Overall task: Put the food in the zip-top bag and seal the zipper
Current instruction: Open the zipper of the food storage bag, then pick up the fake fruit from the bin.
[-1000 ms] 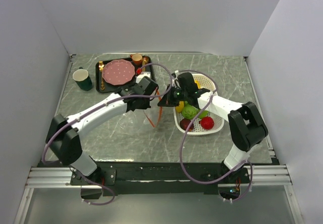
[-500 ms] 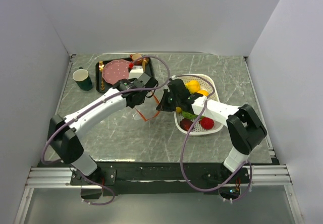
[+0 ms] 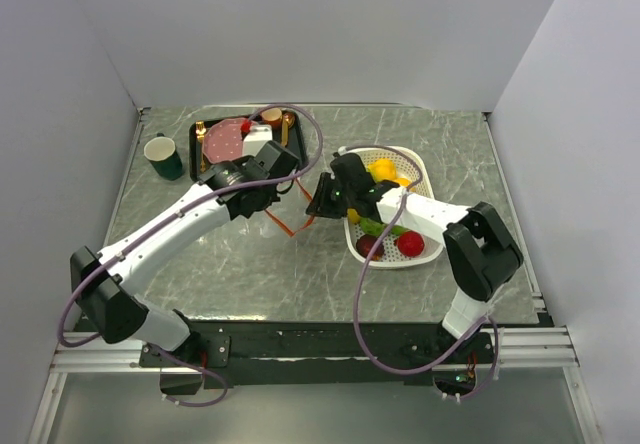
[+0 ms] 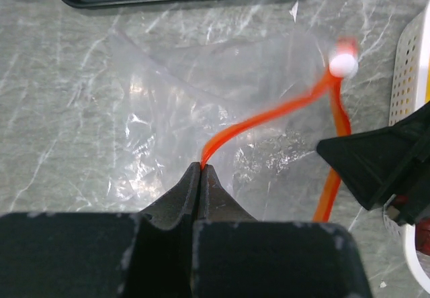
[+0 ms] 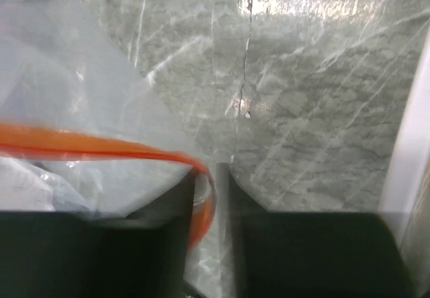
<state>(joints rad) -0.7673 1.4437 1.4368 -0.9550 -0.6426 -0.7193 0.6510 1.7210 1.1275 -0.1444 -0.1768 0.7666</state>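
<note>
- Left gripper: jaws together, pinching the zipper at their tips.
- Right gripper: jaws a little apart. The orange-red strip curls into the gap and lies against one finger, with a sliver of light before the other.
- Zip-top bag: mid-table, strung between the two grippers. Its clear, crumpled film spreads away from the left fingertips toward the black tray. Cannot tell whether the film rests on the table.
- Long axis of the zipper runs roughly left to right. From above it sags in a V toward the near edge.
- In the left wrist view, the strip climbs from the pinch to a white slider, then doubles back down beside the right gripper's dark tip.
- Food: all in the white perforated basket, to the right of the bag. Red and dark pieces lie on the near side, green in the middle, yellow at the far side.
- The right arm lies over the basket's left rim.
- Edges: the tray with the pink plate sits just behind the left gripper, and a green cup stands to the tray's left. Plain walls close the left, back and right sides.
- Room: bare marbled surface lies between the bag and the near edge.
</note>
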